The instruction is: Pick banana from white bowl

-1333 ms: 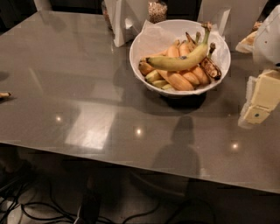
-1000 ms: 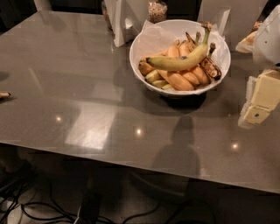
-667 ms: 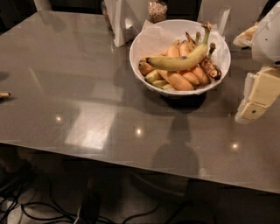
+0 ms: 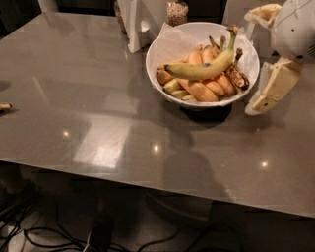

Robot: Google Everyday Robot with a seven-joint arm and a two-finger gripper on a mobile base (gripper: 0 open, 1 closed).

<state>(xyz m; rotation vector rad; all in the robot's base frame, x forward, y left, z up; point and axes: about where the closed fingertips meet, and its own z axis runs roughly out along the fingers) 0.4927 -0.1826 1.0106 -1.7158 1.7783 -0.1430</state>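
Dark cables (image 4: 44,236) lie on the floor below the near edge of the grey table (image 4: 98,98). Farther back at the right, the gripper (image 4: 268,91) hangs tilted just beside the bowl (image 4: 167,44), clear of the fruit; it is open. The banana (image 4: 204,69) lies atop the smaller bananas (image 4: 206,91) in the bowl, its stem pointing far right, with a jar (image 4: 177,12) behind.

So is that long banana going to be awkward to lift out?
Probably stiff: the banana keeps its curve lying atop the smaller bananas. It may rock or slide, resting loosely in the white bowl. The gripper hangs right of the bowl.
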